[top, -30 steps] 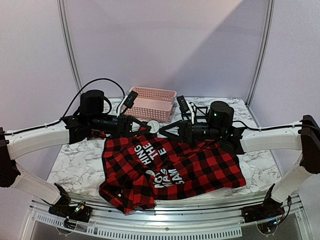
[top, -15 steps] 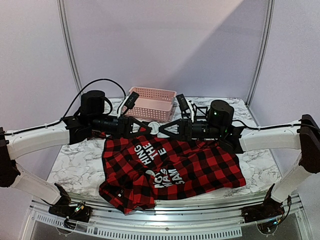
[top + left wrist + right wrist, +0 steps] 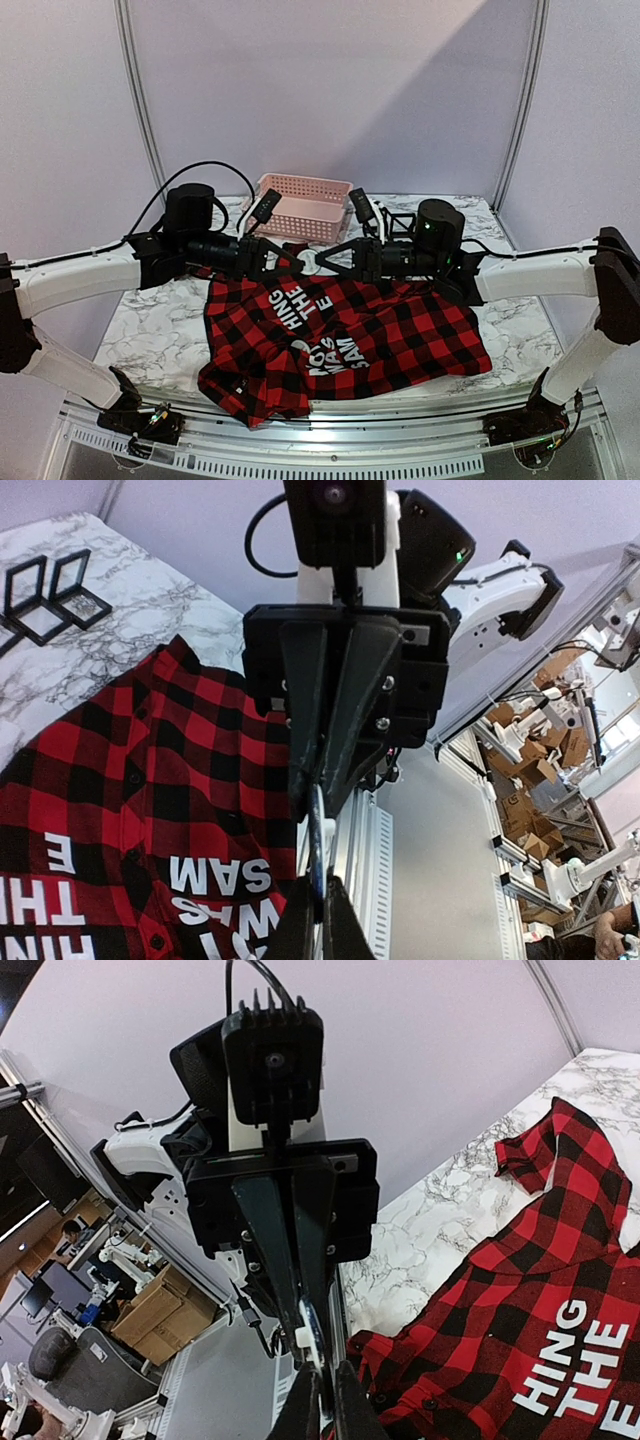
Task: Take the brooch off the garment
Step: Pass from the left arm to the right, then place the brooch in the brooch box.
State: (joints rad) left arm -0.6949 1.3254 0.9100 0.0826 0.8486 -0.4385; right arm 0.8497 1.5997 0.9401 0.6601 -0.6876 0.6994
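Note:
The red-and-black plaid garment (image 3: 390, 330) with white lettering lies spread on the marble table; it also shows in the left wrist view (image 3: 120, 780) and the right wrist view (image 3: 540, 1300). The brooch (image 3: 311, 262), a small round white disc, sits between both grippers high above the table. My left gripper (image 3: 298, 262) comes from the left and is shut on the brooch, seen edge-on (image 3: 316, 855). My right gripper (image 3: 325, 263) comes from the right and is shut on its other side (image 3: 313, 1340). The brooch no longer touches the cloth.
A pink slotted basket (image 3: 300, 205) stands at the back of the table behind the grippers. Black open frames (image 3: 397, 222) lie at the back right, also in the left wrist view (image 3: 45, 590). The marble table (image 3: 150, 320) ends at a metal front rail.
The right gripper has closed on the brooch. The left gripper has barely moved. The garment has not visibly moved.

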